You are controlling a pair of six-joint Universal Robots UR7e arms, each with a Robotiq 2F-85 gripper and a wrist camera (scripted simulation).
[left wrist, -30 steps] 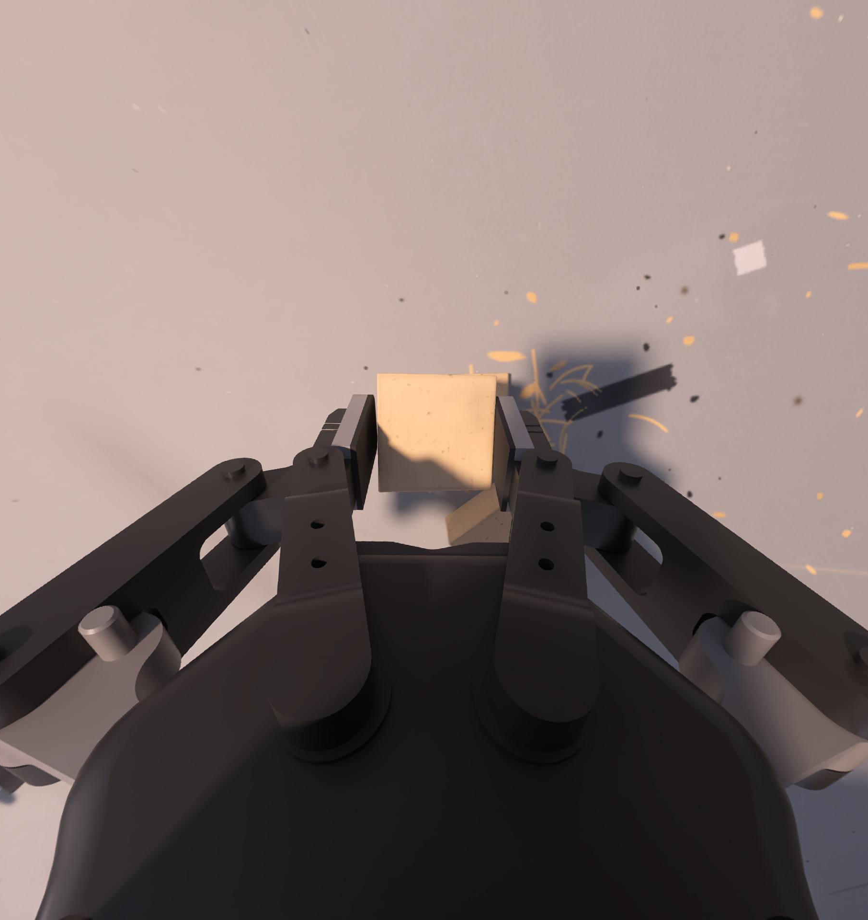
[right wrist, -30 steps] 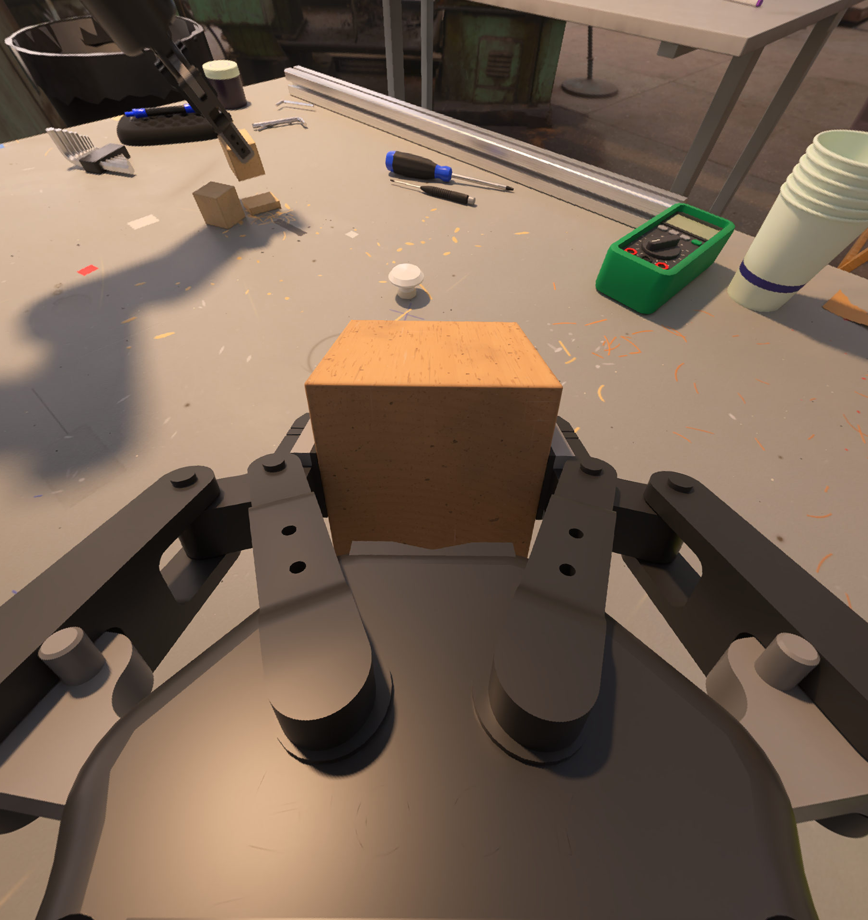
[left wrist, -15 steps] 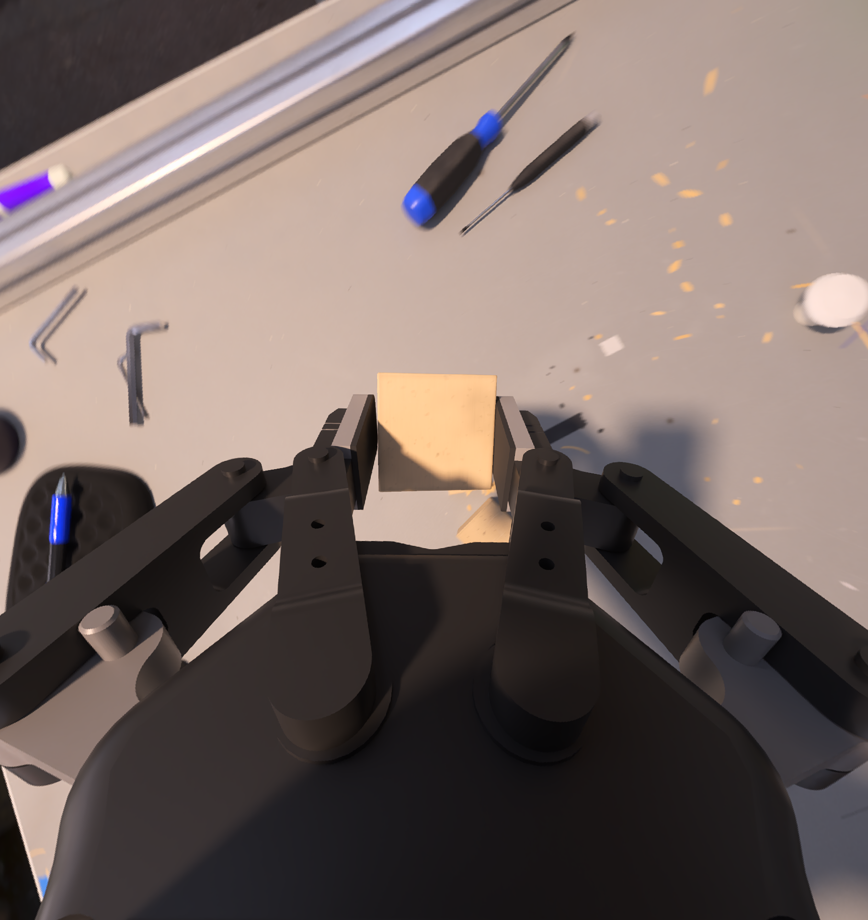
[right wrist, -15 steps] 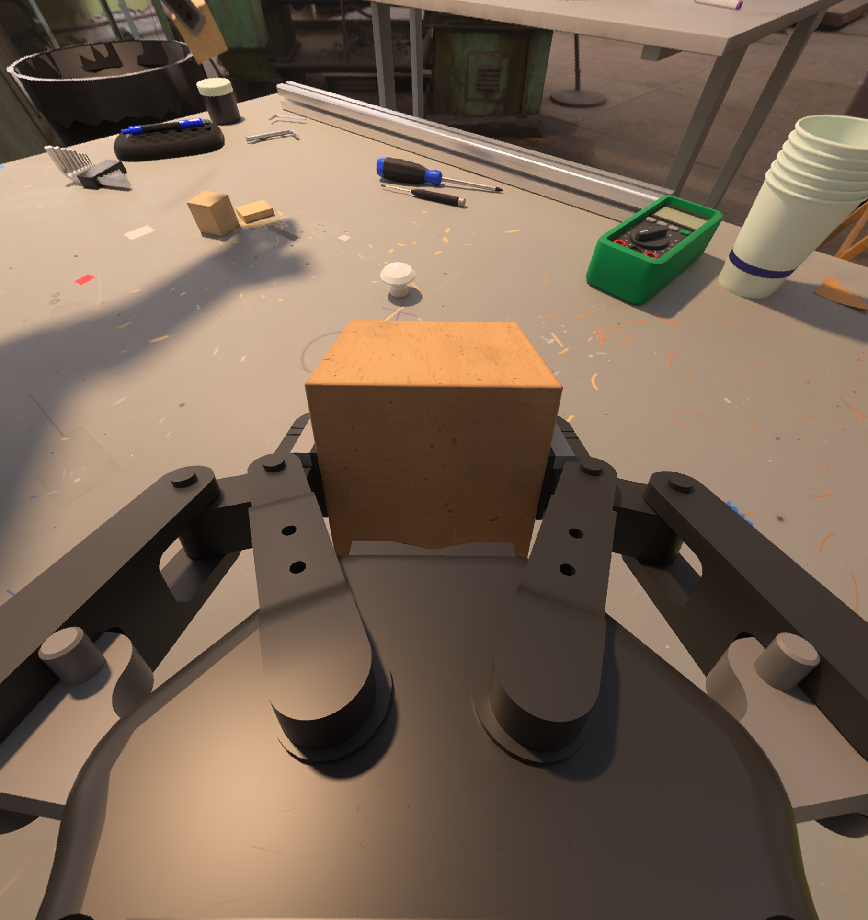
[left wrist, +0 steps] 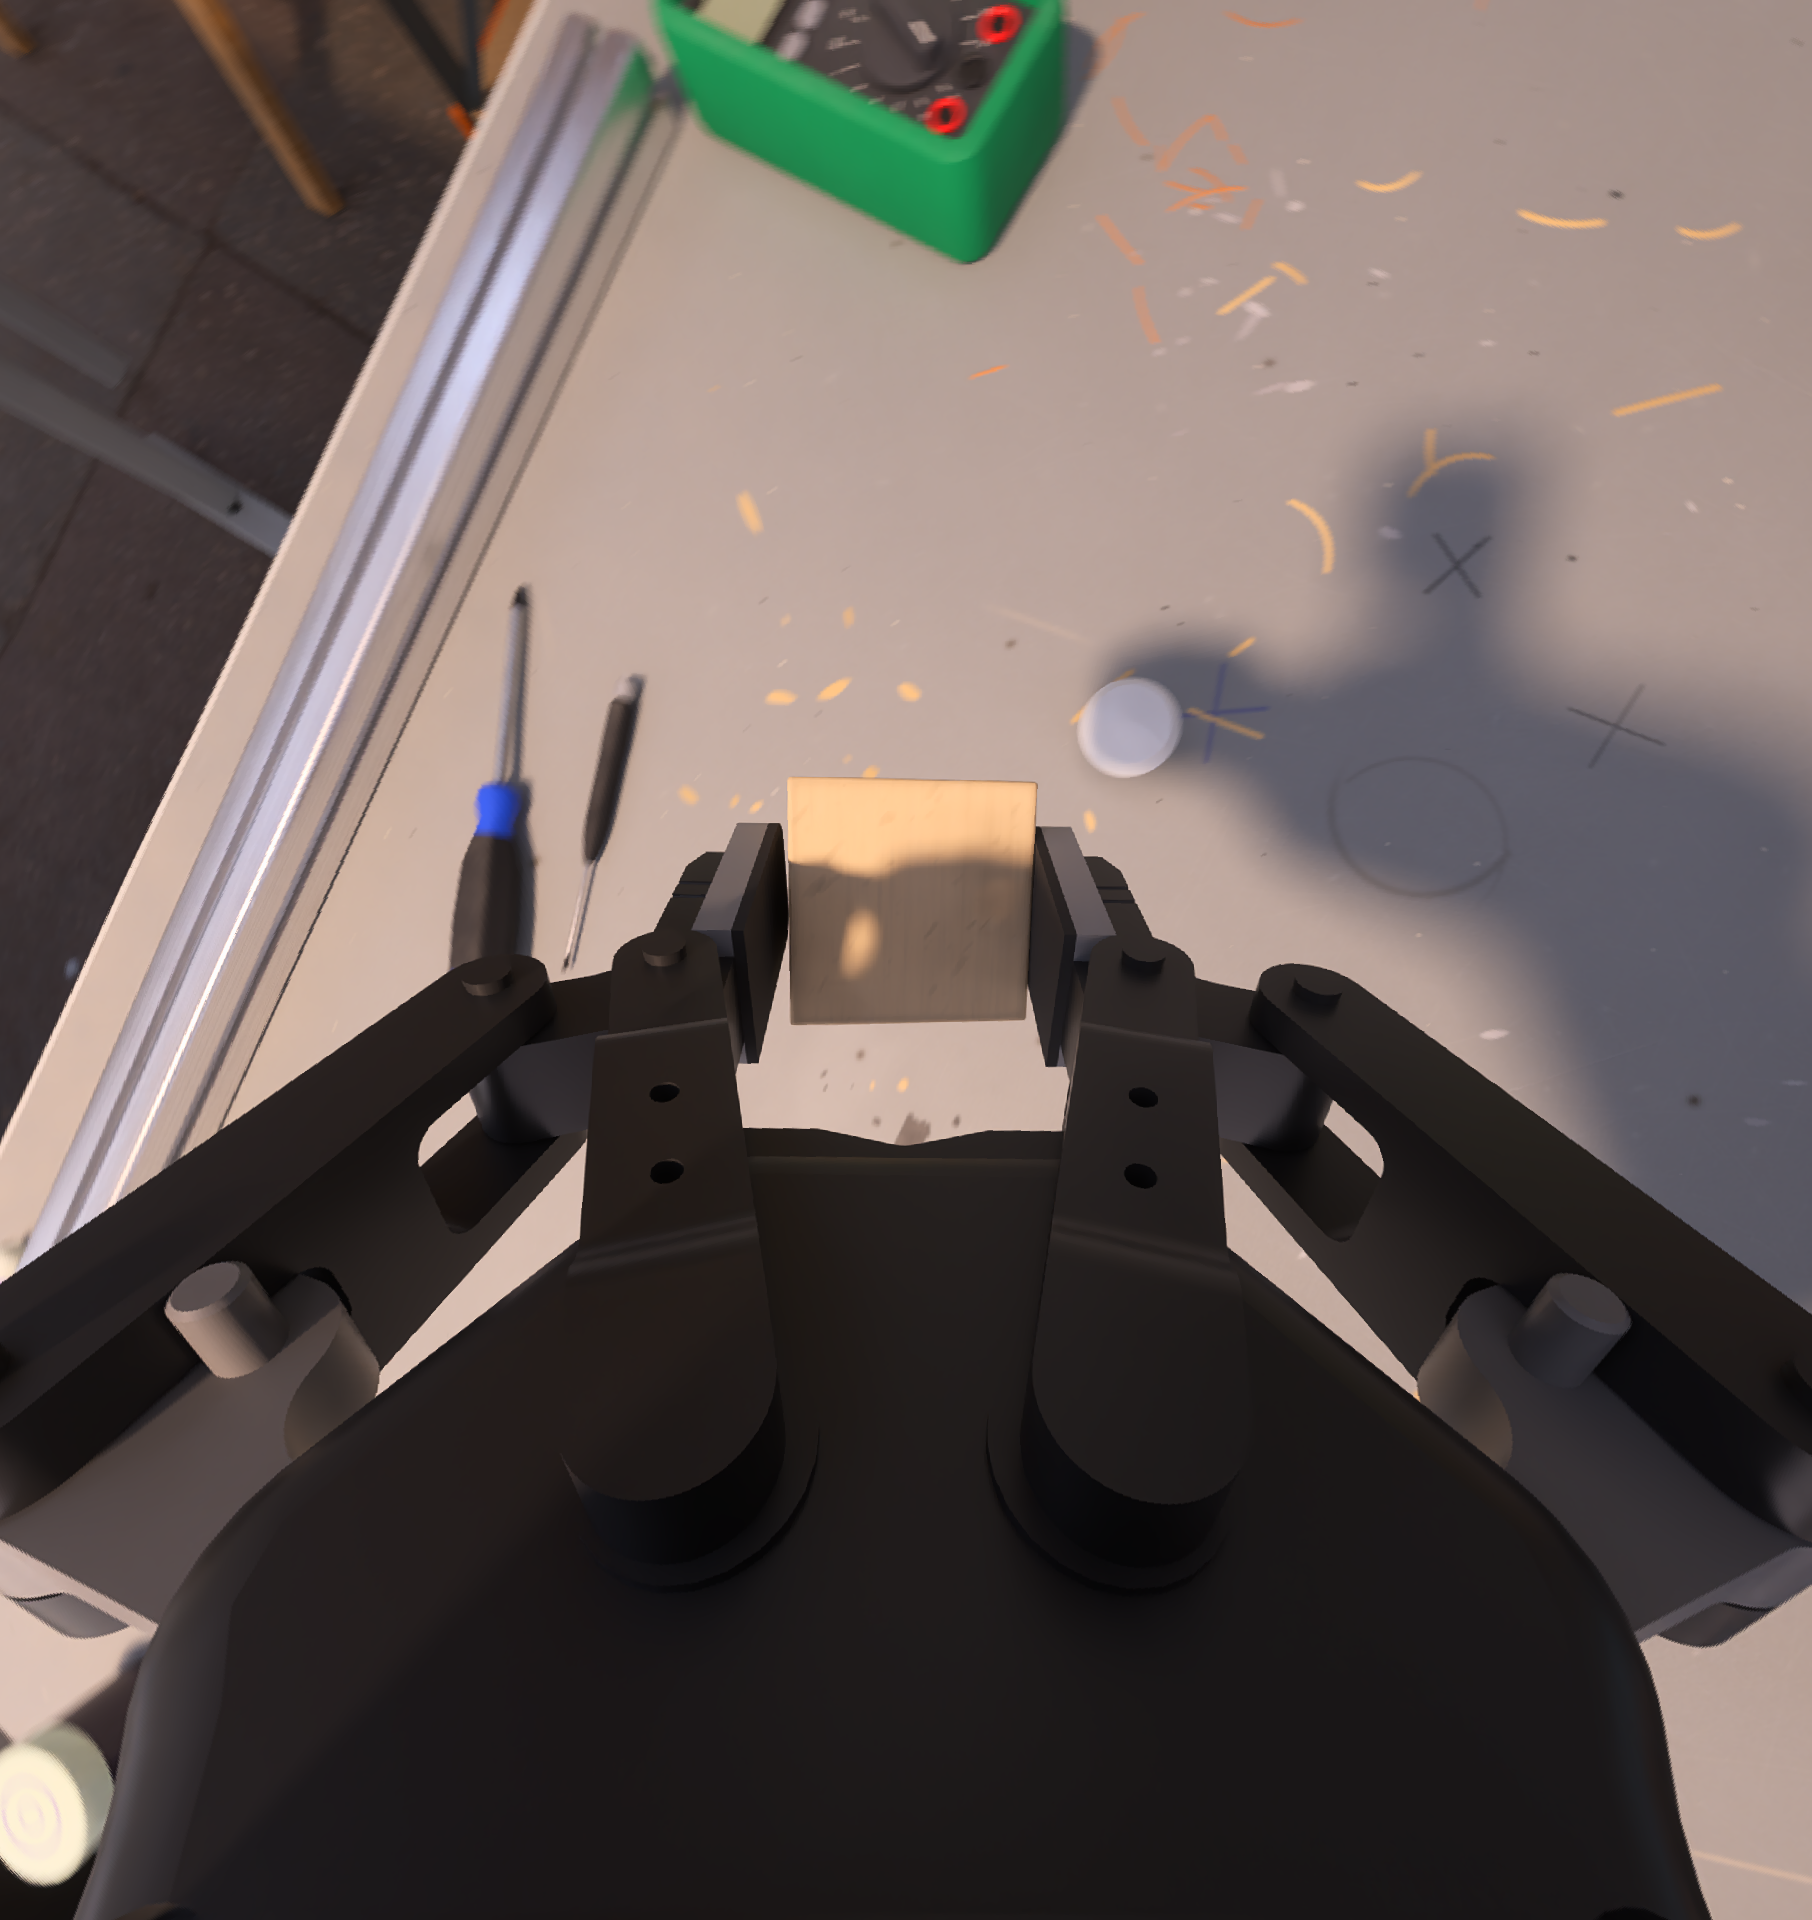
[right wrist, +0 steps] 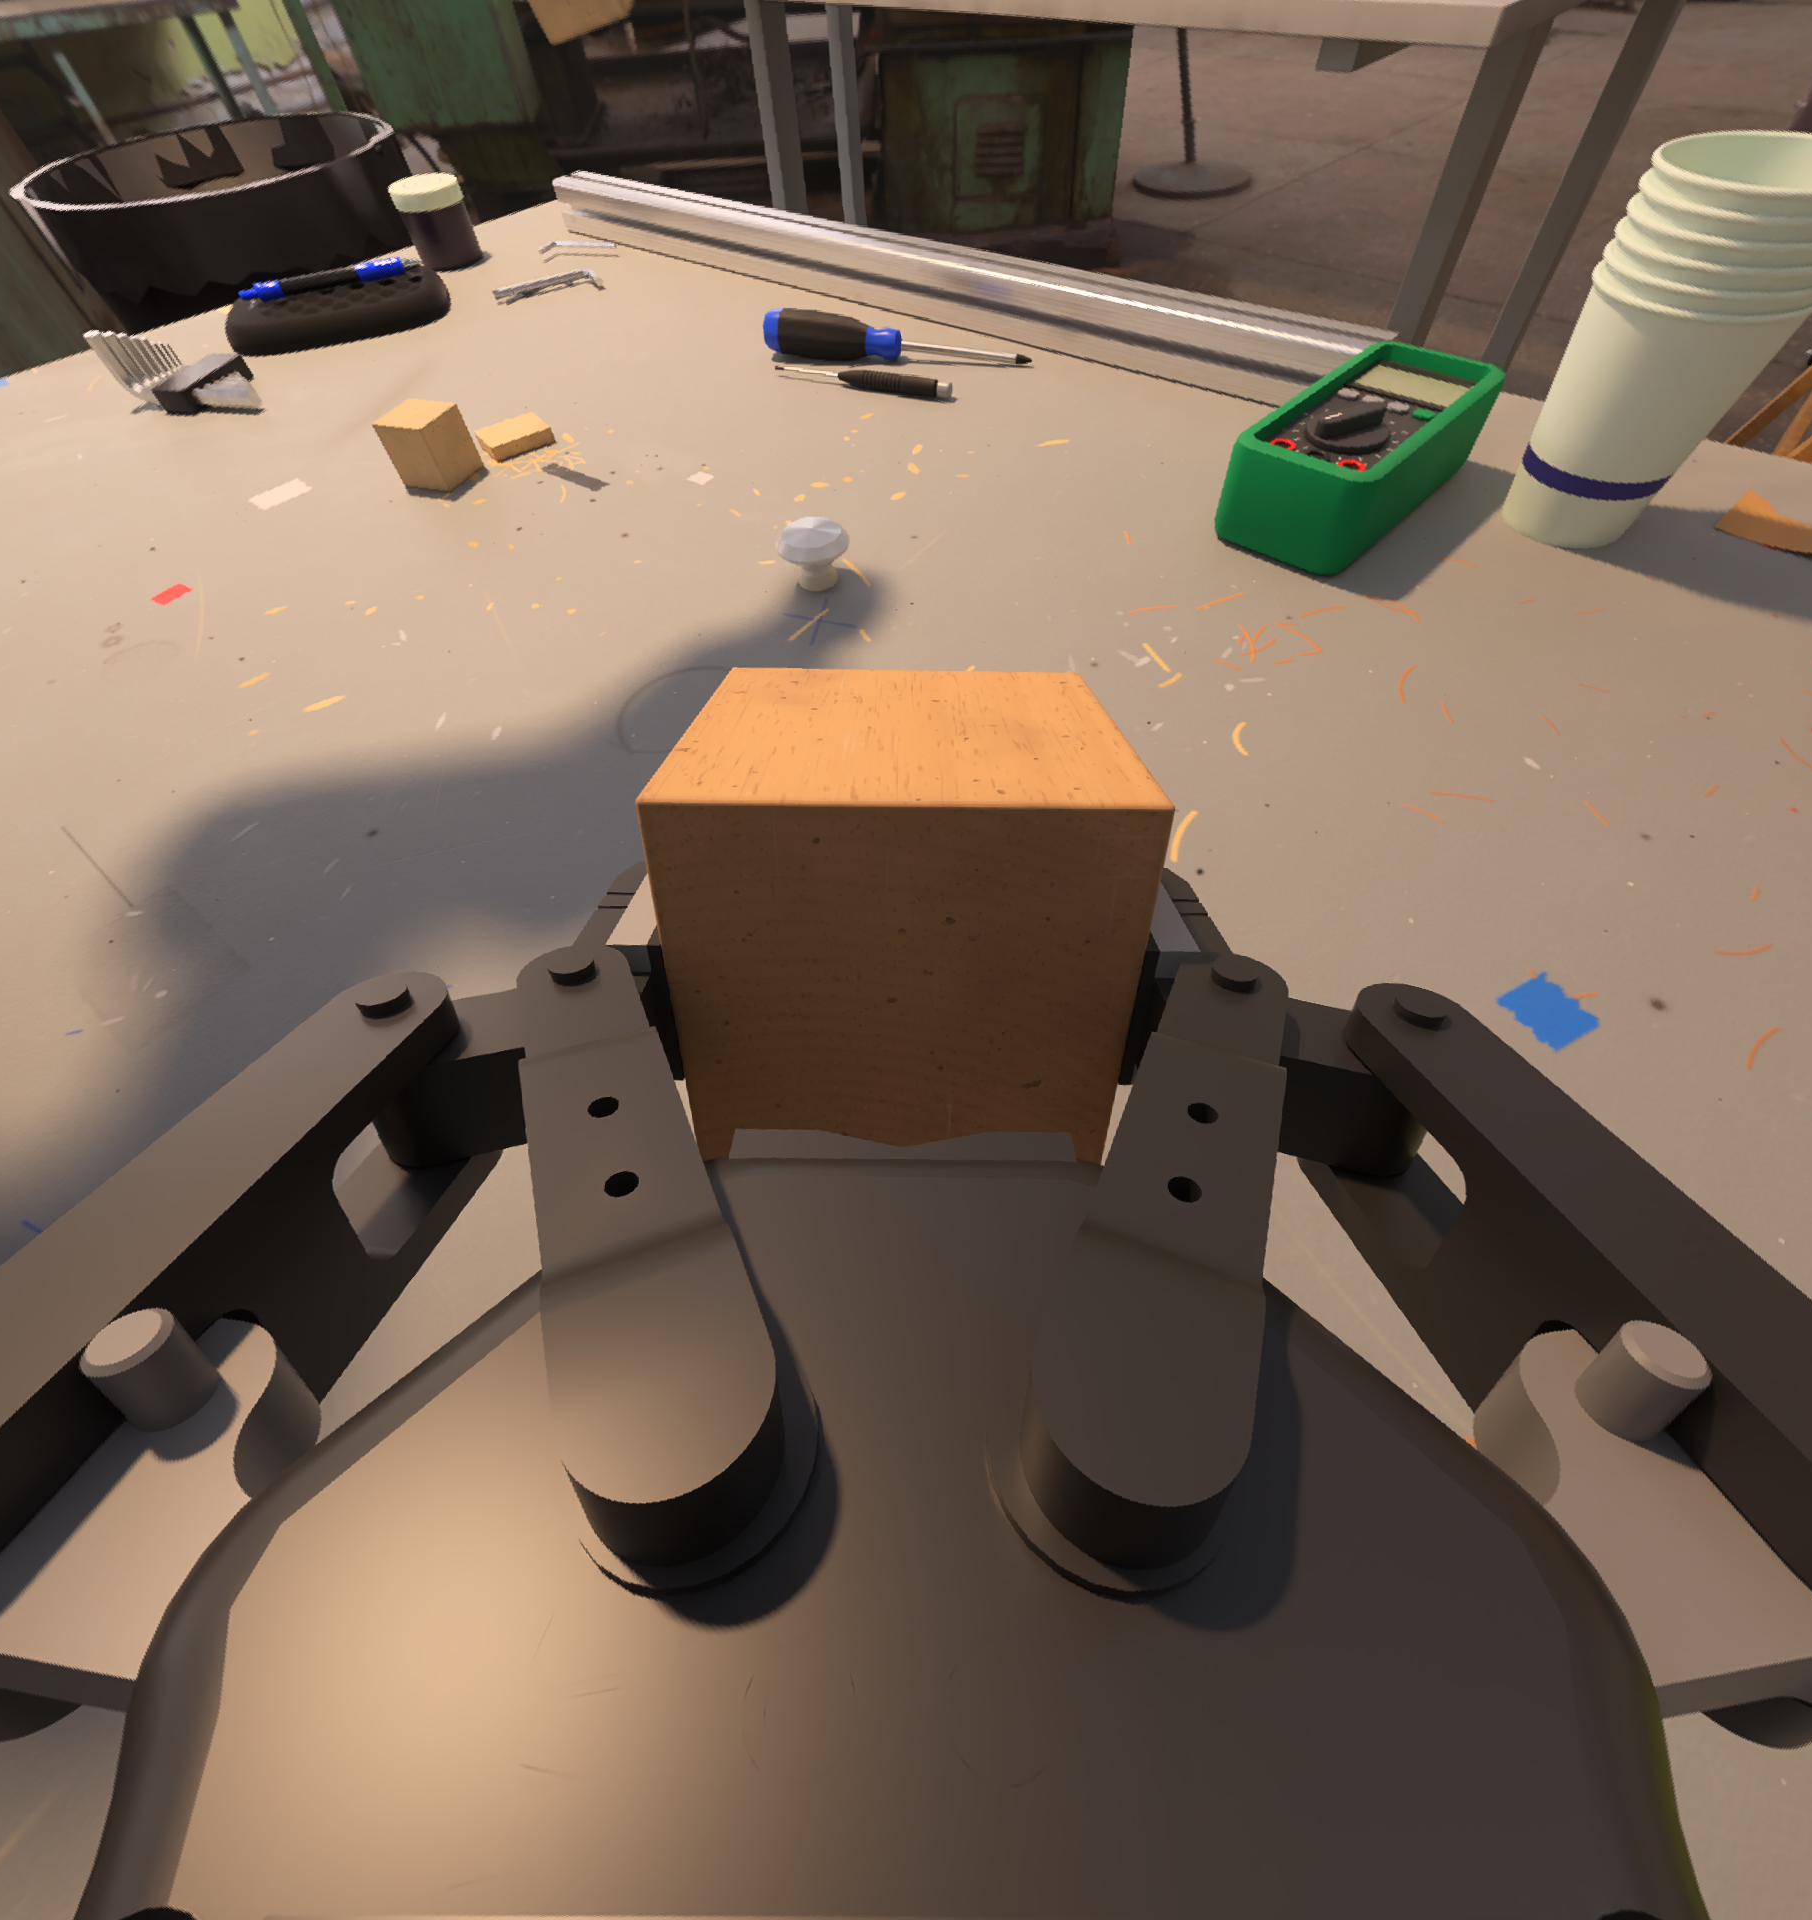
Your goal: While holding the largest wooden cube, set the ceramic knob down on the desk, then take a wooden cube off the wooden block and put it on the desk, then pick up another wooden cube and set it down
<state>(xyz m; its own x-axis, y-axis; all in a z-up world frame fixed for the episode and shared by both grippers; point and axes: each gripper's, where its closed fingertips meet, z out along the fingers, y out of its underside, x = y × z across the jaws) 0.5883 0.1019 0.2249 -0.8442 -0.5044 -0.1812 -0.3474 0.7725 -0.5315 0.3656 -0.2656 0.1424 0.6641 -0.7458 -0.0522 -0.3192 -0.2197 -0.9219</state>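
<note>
Left gripper [left wrist: 910, 914] clamps a small pale wooden cube [left wrist: 910, 900] above the desk [left wrist: 881, 468], ceramic knob [left wrist: 1128, 726] standing just ahead to its right, while right gripper [right wrist: 907, 935] pinches the largest wooden cube [right wrist: 907, 883].

Workshop — screwdriver [right wrist: 834, 335], multimeter [right wrist: 1354, 457], shavings-strewn desk [right wrist: 985, 582].

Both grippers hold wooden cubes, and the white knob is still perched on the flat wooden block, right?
Not quite. In the right wrist view the knob stands on the bare desk, apart from the block. Both grippers do hold cubes: left, right.
</note>
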